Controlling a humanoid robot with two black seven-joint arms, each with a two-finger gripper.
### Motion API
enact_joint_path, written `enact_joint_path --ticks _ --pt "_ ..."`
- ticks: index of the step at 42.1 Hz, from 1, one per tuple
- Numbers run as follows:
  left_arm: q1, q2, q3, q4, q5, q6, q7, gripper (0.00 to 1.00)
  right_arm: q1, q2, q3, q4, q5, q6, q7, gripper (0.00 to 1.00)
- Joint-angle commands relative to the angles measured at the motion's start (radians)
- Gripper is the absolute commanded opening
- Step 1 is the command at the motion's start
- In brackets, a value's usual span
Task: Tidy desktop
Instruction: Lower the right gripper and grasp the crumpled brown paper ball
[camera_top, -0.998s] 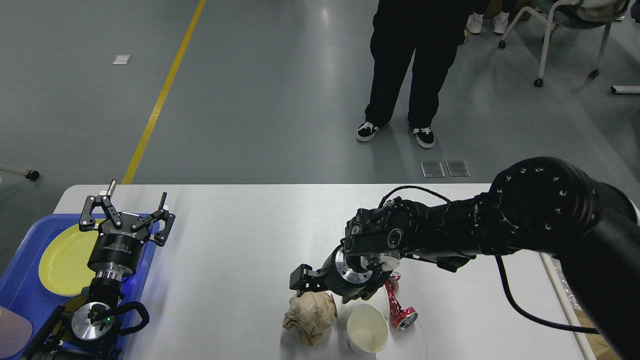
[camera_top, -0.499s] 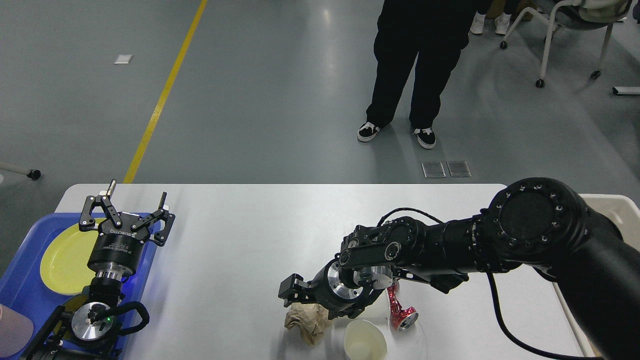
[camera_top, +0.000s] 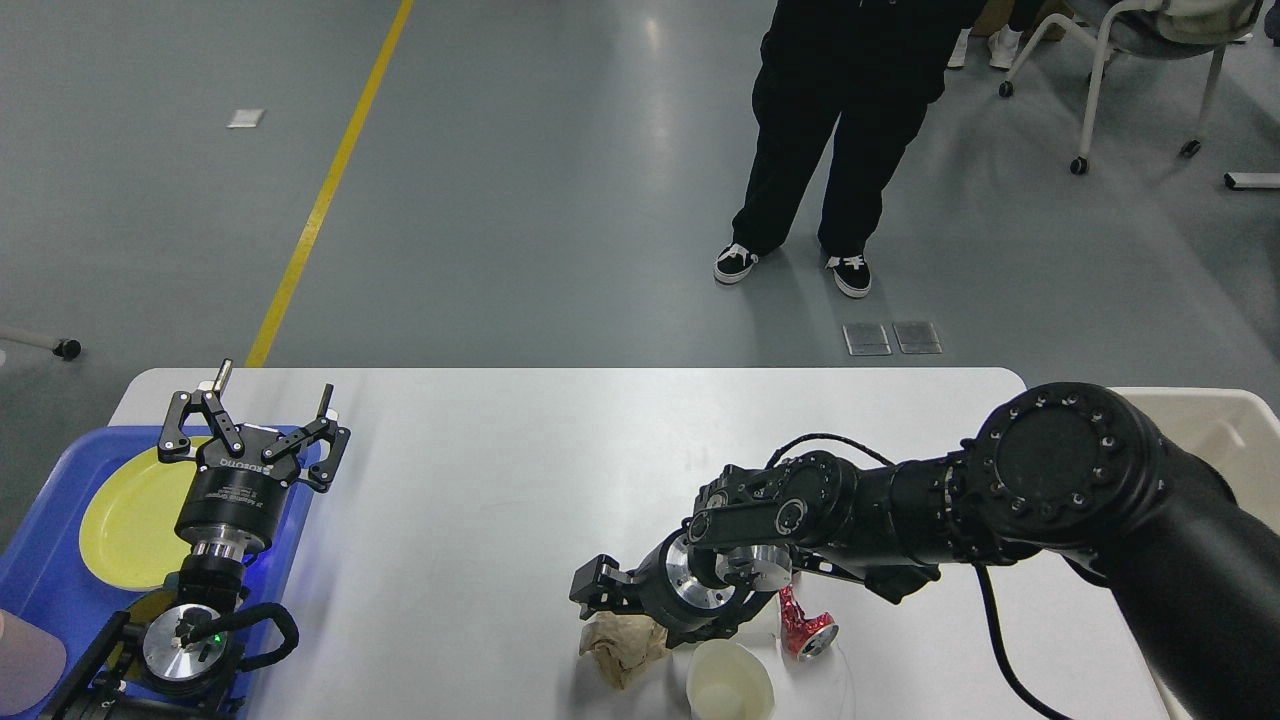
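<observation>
My left gripper (camera_top: 255, 415) waits with its fingers wide apart over the blue tray (camera_top: 40, 570), next to the yellow plate (camera_top: 125, 515). The white desktop (camera_top: 500, 450) lies under both my arms. My right gripper (camera_top: 592, 592) sits right on the crumpled brown paper (camera_top: 622, 648); I cannot tell if it is pinching. A paper cup (camera_top: 728, 682) and a crushed red can (camera_top: 805, 630) wait just to its right.

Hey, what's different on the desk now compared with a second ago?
The right gripper dropped onto the crumpled brown paper, now partly hidden beneath it; a grasp can't be confirmed. The paper cup sits slightly lower in view. The crushed red can, left gripper, yellow plate and blue tray stayed put on the desktop.
</observation>
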Motion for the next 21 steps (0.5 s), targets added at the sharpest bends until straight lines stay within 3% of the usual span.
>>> enact_joint_path --ticks 1,3,5,10,12,13,21 --pt "0.0 0.0 0.0 0.0 0.0 0.0 0.0 0.96 -0.019 -0.002 0.002 -0.015 -0.041 -0.007 0.002 0.84" --pt "0.0 0.0 0.0 0.0 0.0 0.0 0.001 0.96 -0.028 -0.002 0.002 -0.018 -0.056 -0.008 0.001 0.69" --pt "0.0 0.0 0.0 0.0 0.0 0.0 0.0 0.96 -0.031 -0.002 0.002 -0.02 -0.062 -0.01 0.001 0.65" --pt "0.0 0.0 0.0 0.0 0.0 0.0 0.001 0.96 -0.031 0.001 0.002 -0.015 -0.061 0.006 0.001 0.13" --pt "0.0 0.0 0.0 0.0 0.0 0.0 0.001 0.96 -0.031 0.001 0.002 -0.011 -0.058 0.007 0.001 0.04" --pt "0.0 0.0 0.0 0.0 0.0 0.0 0.0 0.96 -0.031 0.001 0.002 -0.011 -0.058 0.006 0.001 0.0" --pt "0.0 0.0 0.0 0.0 0.0 0.0 0.001 0.96 -0.026 0.004 0.005 0.006 -0.045 -0.008 -0.001 0.0"
